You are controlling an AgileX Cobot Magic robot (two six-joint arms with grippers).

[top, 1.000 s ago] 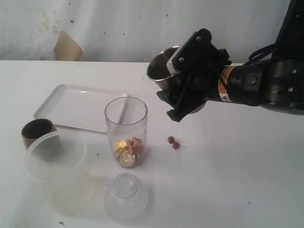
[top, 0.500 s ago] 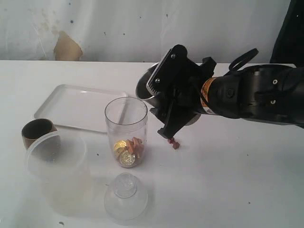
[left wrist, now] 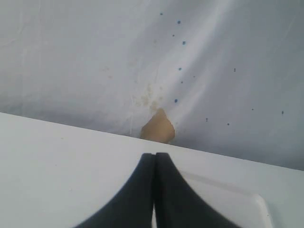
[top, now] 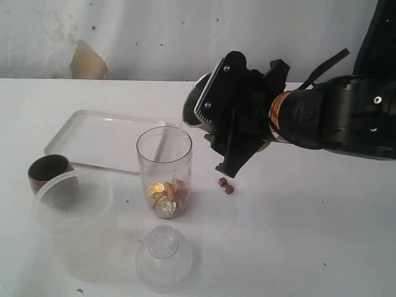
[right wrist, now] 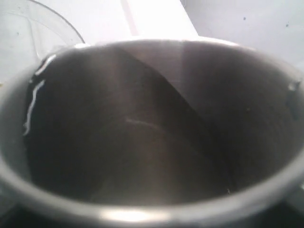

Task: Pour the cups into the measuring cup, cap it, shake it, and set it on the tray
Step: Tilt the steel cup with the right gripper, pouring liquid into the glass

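Swung closer and tipped, the right gripper (top: 230,133) clasps the steel tumbler (right wrist: 142,133), pouring; measuring cup (top: 164,162) just beside its fingertips. Tumbler isn't empty yet, so keep pouring.

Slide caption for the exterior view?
Right gripper holds the steel tumbler tilted toward the measuring cup; two brown bits lie on the table.

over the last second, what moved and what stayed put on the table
The steel tumbler, gripped in the right arm's jaws, swung left toward the measuring cup and tipped from mouth-up to mouth facing sideways. Nothing was let go or picked up. The measuring cup's contents, the two small red bits beside it, the domed lid, brown cup, cloudy tub and tray stayed put.
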